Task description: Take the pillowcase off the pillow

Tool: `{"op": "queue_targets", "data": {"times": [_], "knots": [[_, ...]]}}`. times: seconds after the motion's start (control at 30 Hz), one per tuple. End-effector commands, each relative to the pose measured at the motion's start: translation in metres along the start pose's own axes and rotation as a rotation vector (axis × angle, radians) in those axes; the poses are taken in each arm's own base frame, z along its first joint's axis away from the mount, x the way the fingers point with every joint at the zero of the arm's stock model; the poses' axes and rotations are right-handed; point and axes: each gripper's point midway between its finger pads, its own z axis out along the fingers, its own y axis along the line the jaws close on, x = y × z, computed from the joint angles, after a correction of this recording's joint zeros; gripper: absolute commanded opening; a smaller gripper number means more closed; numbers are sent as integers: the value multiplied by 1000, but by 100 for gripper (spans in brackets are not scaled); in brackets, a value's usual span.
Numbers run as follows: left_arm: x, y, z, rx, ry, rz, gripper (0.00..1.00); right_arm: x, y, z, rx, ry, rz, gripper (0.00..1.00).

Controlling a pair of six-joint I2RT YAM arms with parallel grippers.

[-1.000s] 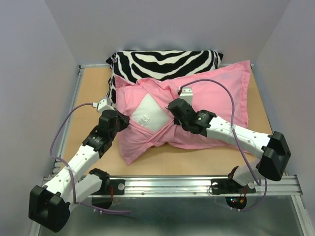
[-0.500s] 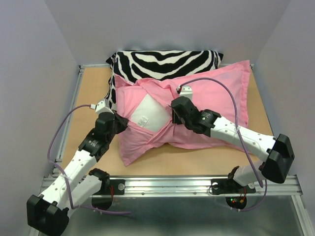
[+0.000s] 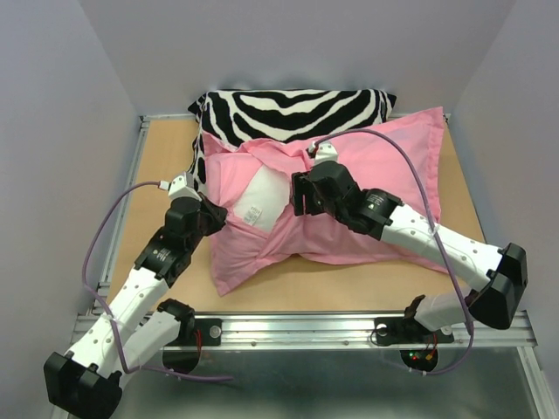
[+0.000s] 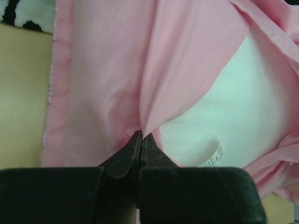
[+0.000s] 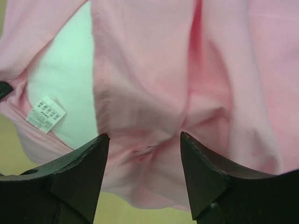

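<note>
The pillow [image 3: 260, 194] lies on the table [image 3: 162, 157] toward the far edge, mostly inside the pillowcase [image 3: 384, 166]; only a white patch shows at the opening. The left pincer [image 4: 141, 136] is closed on the pillowcase hem. The right pincer [image 5: 145, 140] is spread wide over the fabric, holding nothing. I think the thin pinch may slip off when pulled, or the right pincer may catch cloth instead of pillow, dragging both together.

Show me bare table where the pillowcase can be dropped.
Bare table lies left of the pillowcase, out to the side rail, and in a strip between it and the near rail. The back is crowded by the zebra cushion; the right edge is narrow.
</note>
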Motion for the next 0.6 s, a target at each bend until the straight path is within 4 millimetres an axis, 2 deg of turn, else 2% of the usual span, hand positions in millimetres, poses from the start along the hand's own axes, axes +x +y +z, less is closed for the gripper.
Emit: {"op": "queue_targets", "data": {"times": [0.0,0.03,0.1,0.2,0.3,0.47,0.57], "knots": [[-29,-22,-11,62,-72,17,0,-29,49,-10,-169,-55,-55,68],[-31,-23,-11,65,-75,20,0,-34,55,-11,-177,-66,-60,69],[-32,-24,-12,68,-79,20,0,-30,62,-4,-175,-52,-71,69],[-31,-25,-12,77,-79,15,0,-31,64,2,-150,-56,-67,69],[-29,-26,-12,93,-82,1,0,-25,72,11,-168,-28,-72,70],[-21,-27,-6,117,-73,-28,0,0,74,29,-156,41,-72,69],[-18,-25,-4,115,-71,-32,0,2,73,30,-132,33,-71,69]]}}
